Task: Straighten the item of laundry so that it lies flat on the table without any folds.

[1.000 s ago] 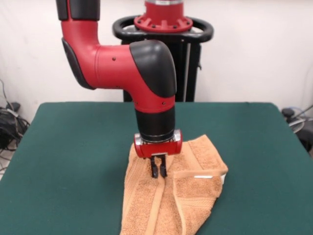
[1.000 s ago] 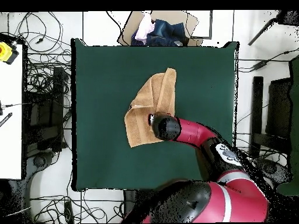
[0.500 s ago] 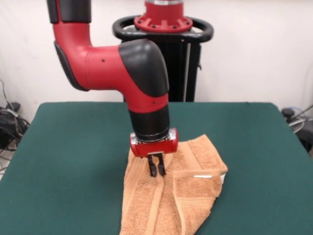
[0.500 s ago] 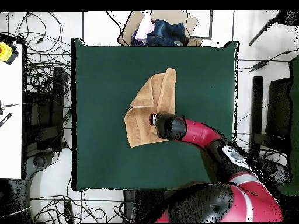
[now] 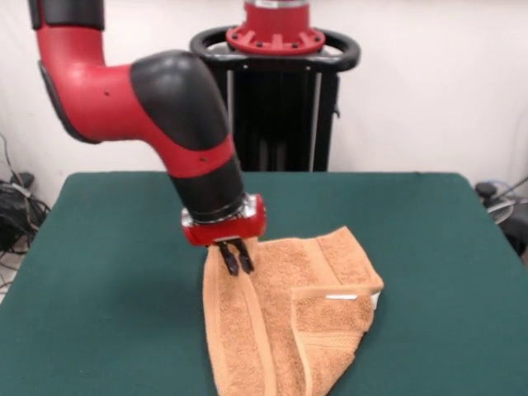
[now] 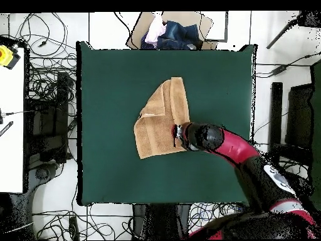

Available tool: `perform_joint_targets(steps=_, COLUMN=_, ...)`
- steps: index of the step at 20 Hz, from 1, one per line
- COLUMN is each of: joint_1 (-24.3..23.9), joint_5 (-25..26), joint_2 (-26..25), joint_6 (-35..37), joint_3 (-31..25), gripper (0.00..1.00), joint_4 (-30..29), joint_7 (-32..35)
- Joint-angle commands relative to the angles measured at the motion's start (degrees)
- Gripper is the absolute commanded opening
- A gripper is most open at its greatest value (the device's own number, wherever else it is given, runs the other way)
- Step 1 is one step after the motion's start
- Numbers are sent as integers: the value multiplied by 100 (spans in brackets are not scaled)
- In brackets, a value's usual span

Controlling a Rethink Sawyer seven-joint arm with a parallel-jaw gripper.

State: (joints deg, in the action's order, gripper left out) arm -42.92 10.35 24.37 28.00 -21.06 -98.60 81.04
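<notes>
The peach towel point(image 5: 313, 285) lies crumpled on the green table point(image 5: 107, 247), with its right part folded over and a white tag showing on the fold. At the towel's far left corner, my gripper point(image 5: 236, 262) points down with its fingers pressed together on the cloth edge. In the overhead view the towel point(image 6: 157, 122) sits near the table's point(image 6: 106, 81) middle. There my gripper point(image 6: 178, 133) is at the towel's right edge, mostly hidden under the wrist.
An open cardboard box of clothes point(image 6: 172, 31) stands beyond the table's top edge in the overhead view. Cables point(image 6: 47, 81) and a white bench point(image 6: 11, 125) lie to the left. Wide bare green felt surrounds the towel.
My gripper has moved left in the front view, toward the towel's edge. The towel's left part has spread out with it, and its far end looks wider from above.
</notes>
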Motion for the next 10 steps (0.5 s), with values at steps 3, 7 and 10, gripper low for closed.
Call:
perform_joint_targets(steps=3, joint_1=-492, joint_5=25, joint_2=-141, joint_6=974, joint_3=-869, gripper=0, joint_4=-364, joint_7=-442)
perform_joint_targets(steps=7, joint_1=-563, joint_5=44, joint_2=-315, joint_6=1060, joint_3=-991, gripper=0, joint_4=-262, joint_7=-421)
perform_joint_targets(steps=10, joint_1=-599, joint_5=83, joint_2=-424, joint_6=1043, joint_3=-1055, gripper=0, joint_4=-245, joint_7=-402)
